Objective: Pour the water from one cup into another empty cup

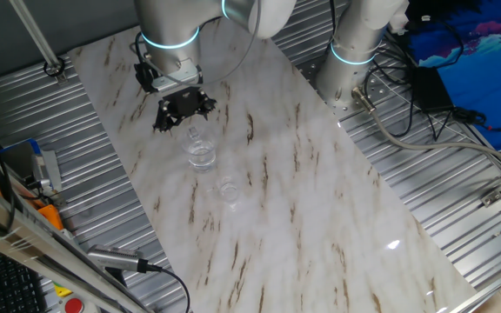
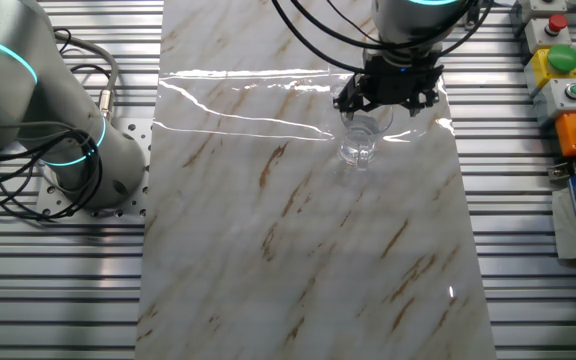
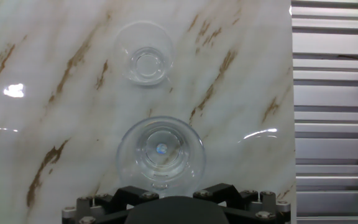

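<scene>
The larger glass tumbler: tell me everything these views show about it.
The larger glass tumbler is clear, colourless and round, with a thick base that shows as rings from above. It stands upright on the marble-patterned tabletop, mouth up. Whether it holds water cannot be told. The claw hangs above it at its near edge; no contact is visible. The smaller glass cup stands apart from it, also upright. Nothing else touches the tumbler.

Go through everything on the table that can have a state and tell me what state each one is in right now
Larger glass tumbler: upright on the marble table, ungripped.
Smaller glass cup: upright, looks empty, standing apart from the tumbler.
Gripper: above the tumbler, holding nothing; open.
</scene>
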You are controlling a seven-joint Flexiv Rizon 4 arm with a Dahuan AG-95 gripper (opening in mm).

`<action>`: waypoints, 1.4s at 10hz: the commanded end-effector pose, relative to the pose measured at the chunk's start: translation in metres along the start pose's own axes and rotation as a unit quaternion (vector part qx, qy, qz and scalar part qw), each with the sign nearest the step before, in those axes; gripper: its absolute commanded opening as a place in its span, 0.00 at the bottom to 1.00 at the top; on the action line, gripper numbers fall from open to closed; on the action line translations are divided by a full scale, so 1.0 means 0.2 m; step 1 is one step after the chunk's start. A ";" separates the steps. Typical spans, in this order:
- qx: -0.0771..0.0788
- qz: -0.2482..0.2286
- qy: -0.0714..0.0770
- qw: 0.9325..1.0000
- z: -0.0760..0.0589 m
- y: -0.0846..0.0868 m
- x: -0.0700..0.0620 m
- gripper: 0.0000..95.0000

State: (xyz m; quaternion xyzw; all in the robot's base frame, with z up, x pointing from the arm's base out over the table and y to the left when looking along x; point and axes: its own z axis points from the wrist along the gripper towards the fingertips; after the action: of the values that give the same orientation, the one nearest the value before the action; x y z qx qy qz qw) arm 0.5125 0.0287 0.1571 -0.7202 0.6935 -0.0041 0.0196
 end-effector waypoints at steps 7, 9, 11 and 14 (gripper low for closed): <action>-0.033 -0.059 0.005 0.998 0.00 0.01 0.00 1.00; -0.032 -0.045 0.001 0.998 0.02 0.06 -0.03 1.00; -0.029 -0.032 0.005 0.999 0.07 0.10 -0.07 1.00; -0.021 -0.020 0.006 1.000 0.13 0.13 -0.12 1.00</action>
State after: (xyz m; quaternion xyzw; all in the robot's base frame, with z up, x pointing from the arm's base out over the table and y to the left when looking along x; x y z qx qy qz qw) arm 0.4871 0.0520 0.1299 -0.7399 0.6725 0.0140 -0.0096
